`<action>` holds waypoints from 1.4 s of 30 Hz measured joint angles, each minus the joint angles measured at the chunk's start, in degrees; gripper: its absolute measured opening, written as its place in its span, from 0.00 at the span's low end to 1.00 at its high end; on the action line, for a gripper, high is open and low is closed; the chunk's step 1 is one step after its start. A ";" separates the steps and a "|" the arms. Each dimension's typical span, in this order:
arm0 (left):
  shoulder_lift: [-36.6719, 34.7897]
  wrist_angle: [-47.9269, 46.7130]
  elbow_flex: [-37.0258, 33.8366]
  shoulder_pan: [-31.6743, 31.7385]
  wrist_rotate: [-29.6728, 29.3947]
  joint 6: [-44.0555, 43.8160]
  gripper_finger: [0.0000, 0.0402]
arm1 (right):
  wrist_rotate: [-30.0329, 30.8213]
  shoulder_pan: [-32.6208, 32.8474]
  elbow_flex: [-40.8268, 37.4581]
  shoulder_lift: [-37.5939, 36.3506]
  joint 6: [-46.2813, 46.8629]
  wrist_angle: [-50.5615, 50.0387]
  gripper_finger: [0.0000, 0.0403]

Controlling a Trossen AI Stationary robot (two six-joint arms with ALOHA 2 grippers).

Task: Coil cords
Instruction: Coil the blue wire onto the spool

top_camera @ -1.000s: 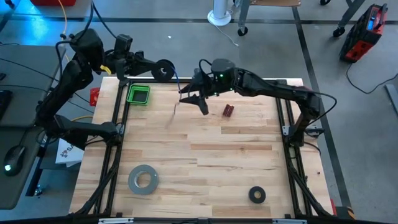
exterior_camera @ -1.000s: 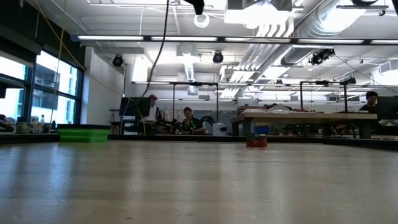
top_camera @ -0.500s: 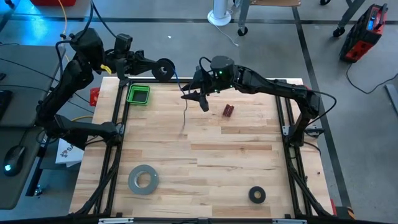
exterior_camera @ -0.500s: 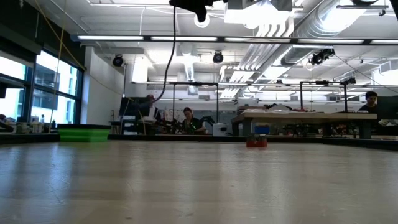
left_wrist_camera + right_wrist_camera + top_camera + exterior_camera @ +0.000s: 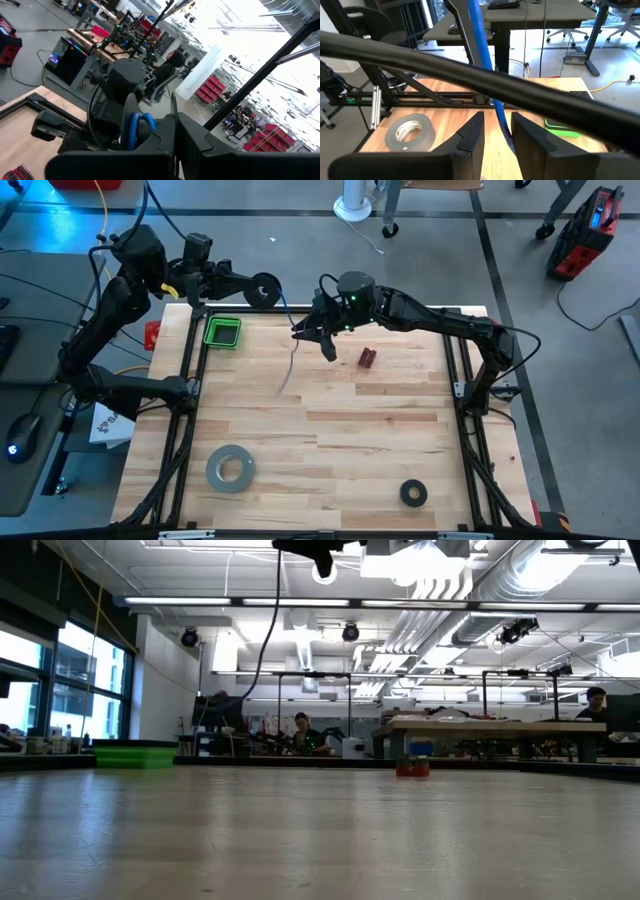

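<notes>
Left gripper point(image 5: 250, 288) clamped on black spool point(image 5: 265, 289), blue cord point(image 5: 482, 47) wound on it. Right gripper point(image 5: 496, 131) jaws slightly apart, cord running between them, grip uncertain.

Blue cord point(image 5: 481, 47), black spool point(image 5: 264, 289), green tray point(image 5: 222, 332)

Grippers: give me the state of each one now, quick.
Left gripper: shut on the black spool, held at the table's far edge.
Right gripper: fingers either side of the blue cord; cannot tell whether they clamp it.
</notes>
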 joint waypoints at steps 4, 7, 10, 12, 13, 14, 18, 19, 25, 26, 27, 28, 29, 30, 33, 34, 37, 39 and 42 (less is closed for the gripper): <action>0.00 0.02 0.00 0.00 0.02 -0.02 0.00 | 0.28 0.00 0.00 0.00 -2.12 -0.10 0.22; 0.00 0.00 0.00 0.00 0.01 -0.02 0.00 | 0.40 0.00 0.00 0.00 -2.19 -0.16 0.20; 0.00 0.00 0.00 0.00 0.00 -0.02 0.00 | 0.42 0.00 0.00 0.00 -2.18 -0.21 0.15; 0.00 0.00 0.00 0.00 0.01 -0.02 0.00 | 0.45 0.00 0.00 0.00 -2.36 -0.65 0.11; 0.00 0.00 0.00 0.00 0.02 -0.02 0.00 | 0.52 0.00 0.00 0.00 -2.48 -0.78 0.08; 0.00 0.00 0.00 0.00 0.02 -0.02 0.00 | 0.56 0.00 0.00 0.00 -2.50 -0.81 0.05; 0.00 0.00 0.00 0.00 -0.05 -0.08 0.00 | 1.65 0.09 0.00 -0.02 -2.40 -0.76 0.02; 0.00 0.00 0.00 0.00 -0.36 -0.29 0.00 | 1.98 0.48 0.00 -0.02 -2.01 -0.43 0.01; 1.78 2.48 0.00 -0.55 -2.14 -5.17 0.00 | 2.43 4.68 0.02 0.26 0.66 9.27 0.01; 2.30 3.50 -0.04 -0.61 -2.03 -6.58 0.00 | 3.25 5.48 0.02 0.59 0.66 10.77 0.01; 2.86 4.88 -0.07 -0.79 -1.70 -8.04 0.00 | 4.11 6.17 0.02 0.92 0.81 12.38 0.01; 3.45 6.46 -0.07 -1.12 -1.02 -9.45 0.00 | 4.79 6.67 0.02 1.09 0.92 13.17 0.01; 4.05 8.06 -0.07 -1.49 -0.23 -10.81 0.00 | 5.67 6.95 0.02 1.39 1.03 13.90 0.00; 4.61 9.31 -0.02 -1.87 0.38 -12.24 0.00 | 6.85 7.30 0.02 1.91 1.05 15.49 0.00; 6.41 11.58 0.00 -3.13 0.62 -16.90 0.00 | 9.36 8.10 0.02 2.72 1.92 18.64 0.00; 6.85 11.82 0.00 -3.60 1.08 -18.18 0.00 | 10.04 8.25 0.02 2.94 1.95 19.61 0.00; 7.94 11.71 -0.04 -4.76 4.17 -21.43 0.00 | 11.22 8.31 0.02 3.40 2.54 21.54 0.00; 8.34 11.63 -0.04 -5.68 5.27 -22.86 0.00 | 11.37 8.31 0.02 3.56 2.94 24.17 0.00; 8.74 11.38 0.00 -7.29 5.76 -23.82 0.00 | 11.50 8.26 0.02 3.80 4.71 26.94 0.00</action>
